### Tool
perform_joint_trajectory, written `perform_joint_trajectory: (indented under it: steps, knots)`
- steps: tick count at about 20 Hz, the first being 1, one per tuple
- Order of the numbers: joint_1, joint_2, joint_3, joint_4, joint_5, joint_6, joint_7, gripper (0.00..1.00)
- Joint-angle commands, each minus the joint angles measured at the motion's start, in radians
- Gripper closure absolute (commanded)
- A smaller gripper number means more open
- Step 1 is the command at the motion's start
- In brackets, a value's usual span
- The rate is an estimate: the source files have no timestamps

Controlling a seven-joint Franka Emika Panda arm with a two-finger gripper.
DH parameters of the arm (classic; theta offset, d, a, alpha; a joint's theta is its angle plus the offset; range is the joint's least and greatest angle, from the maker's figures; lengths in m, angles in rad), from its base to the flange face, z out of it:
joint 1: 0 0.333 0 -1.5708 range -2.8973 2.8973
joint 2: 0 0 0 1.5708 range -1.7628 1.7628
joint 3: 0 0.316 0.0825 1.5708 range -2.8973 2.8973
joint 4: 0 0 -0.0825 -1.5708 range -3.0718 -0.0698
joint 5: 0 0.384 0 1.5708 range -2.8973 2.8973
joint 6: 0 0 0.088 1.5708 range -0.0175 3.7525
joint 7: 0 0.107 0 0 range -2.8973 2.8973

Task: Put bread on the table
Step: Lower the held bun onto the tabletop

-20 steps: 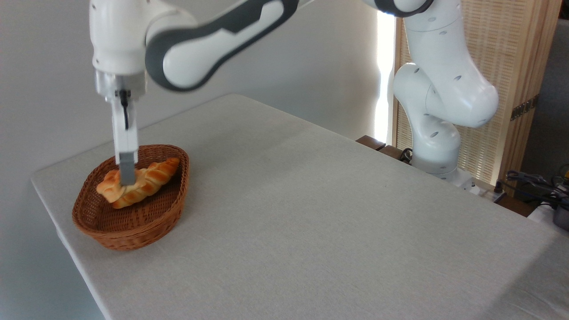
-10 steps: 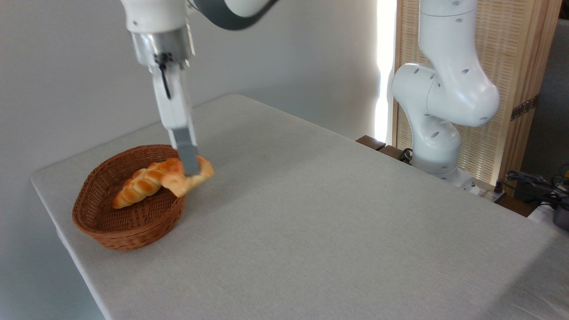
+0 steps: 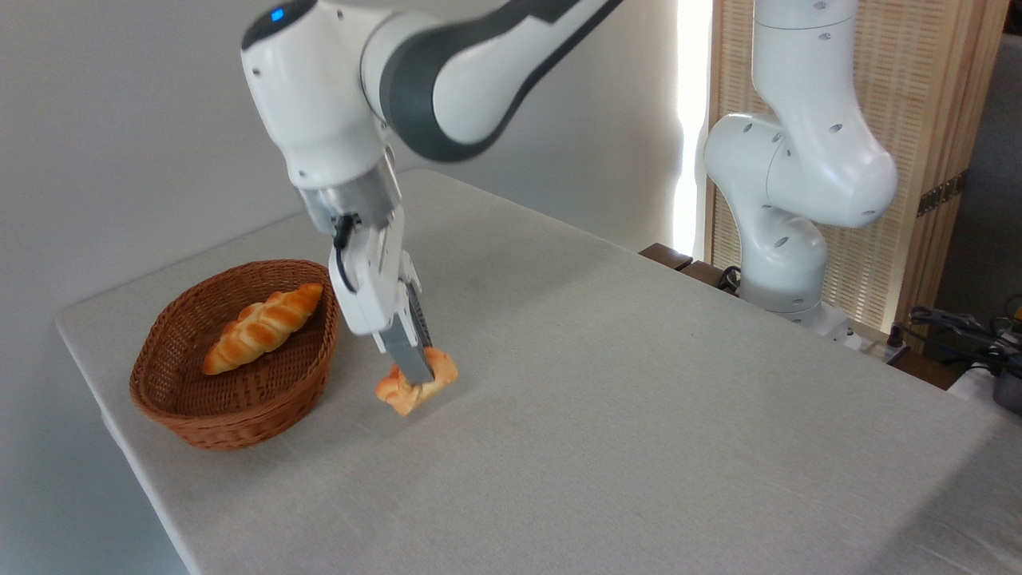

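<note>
Bread (image 3: 417, 384) sits pinched in the slightly open gripper (image 3: 414, 372), tilted, directly beneath the fingers, at or just above the table (image 3: 639, 383), right of the basket (image 3: 231, 399); release looks next

The hand (image 3: 413, 369) has carried the bread (image 3: 417, 385) up out of the basket (image 3: 239, 415) and away toward 3 o'clock, then down low over the worktop (image 3: 607, 383) just beside the basket. The braided loaf (image 3: 263, 326), earlier partly covered by the bread, now lies alone in the basket.
</note>
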Motion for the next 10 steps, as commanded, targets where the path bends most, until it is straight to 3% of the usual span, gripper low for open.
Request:
perform_joint_trajectory:
  steps: [1,2,10]
  knots:
    - [-0.005,0.004,0.002,-0.024,0.017,0.035,0.034,0.1]
    - [-0.005,0.006,0.002,-0.024,0.017,0.035,0.034,0.0]
    - [-0.001,0.003,0.004,-0.019,0.015,0.004,0.03,0.0]
